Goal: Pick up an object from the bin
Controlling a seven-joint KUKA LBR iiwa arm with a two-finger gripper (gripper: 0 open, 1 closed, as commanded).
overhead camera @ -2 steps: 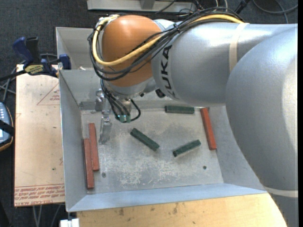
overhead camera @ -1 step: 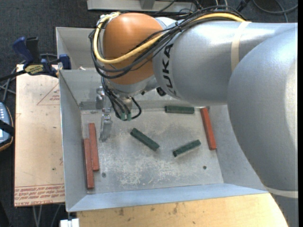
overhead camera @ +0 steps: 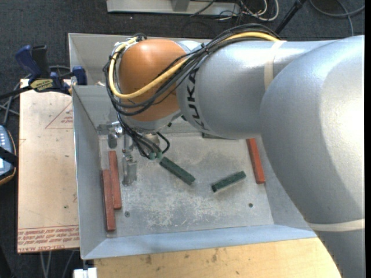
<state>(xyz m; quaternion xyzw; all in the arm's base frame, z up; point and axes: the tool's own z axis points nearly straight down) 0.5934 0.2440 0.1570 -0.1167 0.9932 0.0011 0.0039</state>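
My gripper (overhead camera: 128, 172) hangs below the orange dome, low over the left part of the bin floor. Just to its left lie two red-brown sticks side by side along the left wall, one (overhead camera: 113, 179) nearer the gripper and one (overhead camera: 108, 202) closer to the front. A dark green stick (overhead camera: 177, 171) lies slanted on the floor just right of the gripper. Nothing can be seen held in the gripper.
A second dark green stick (overhead camera: 228, 181) lies right of centre, and a third red-brown stick (overhead camera: 255, 161) rests by the right wall. The big grey arm covers the back and right of the bin. Bare floor shows toward the front.
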